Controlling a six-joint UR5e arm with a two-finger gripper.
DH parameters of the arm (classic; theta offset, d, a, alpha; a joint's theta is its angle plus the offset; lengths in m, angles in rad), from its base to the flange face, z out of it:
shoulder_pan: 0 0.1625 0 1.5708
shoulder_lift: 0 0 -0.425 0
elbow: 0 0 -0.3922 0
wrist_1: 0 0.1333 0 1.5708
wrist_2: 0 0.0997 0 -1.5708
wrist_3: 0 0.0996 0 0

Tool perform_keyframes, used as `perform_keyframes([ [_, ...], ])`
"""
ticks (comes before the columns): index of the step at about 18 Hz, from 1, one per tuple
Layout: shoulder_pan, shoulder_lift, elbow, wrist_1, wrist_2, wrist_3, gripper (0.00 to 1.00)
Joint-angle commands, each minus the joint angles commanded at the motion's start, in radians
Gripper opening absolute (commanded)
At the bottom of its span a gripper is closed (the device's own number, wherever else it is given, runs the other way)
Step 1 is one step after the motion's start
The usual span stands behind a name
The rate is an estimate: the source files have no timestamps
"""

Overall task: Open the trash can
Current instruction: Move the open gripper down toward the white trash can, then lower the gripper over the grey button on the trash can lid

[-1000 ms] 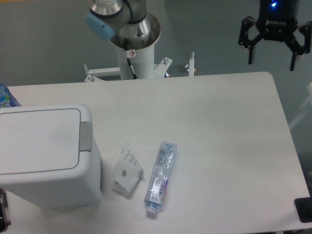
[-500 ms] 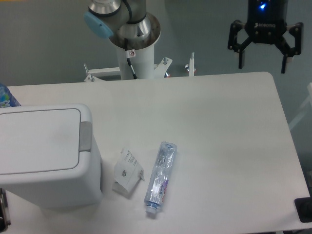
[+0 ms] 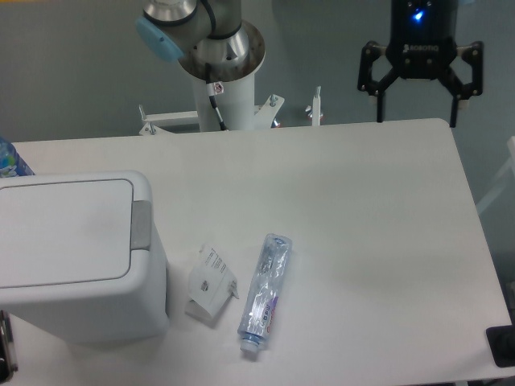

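White trash can sits lid-down; gripper — fingers spread — hangs well apart.

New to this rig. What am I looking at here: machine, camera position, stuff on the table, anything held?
One fixed camera looks down at a white table. The pedestal at the top is the base of a robot arm; its black two-finger gripper hangs at the far right edge, fingers spread, holding nothing. At the left stands a white trash can, lid closed, with a grey push tab on the lid's right edge. Beside it lie a crumpled paper scrap and a clear plastic bottle on its side. A blue object peeks in at the left edge.
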Motion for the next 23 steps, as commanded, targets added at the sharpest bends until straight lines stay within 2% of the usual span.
perform_keyframes([
  [4,-0.054,-0.009,0.003,0.037,0.018,-0.121,1.00],
  [8,-0.149,-0.043,0.014,0.092,0.109,-0.299,1.00],
  [10,-0.175,-0.049,0.020,0.110,0.107,-0.364,1.00],
  [12,-0.199,-0.060,0.029,0.112,0.107,-0.462,1.00],
  [15,-0.236,-0.107,0.086,0.117,0.107,-0.666,1.00],
  [17,-0.267,-0.124,0.113,0.115,0.106,-0.712,1.00],
  [20,-0.298,-0.132,0.114,0.114,0.103,-0.727,1.00],
  [23,-0.340,-0.140,0.098,0.109,0.098,-0.836,1.00],
])
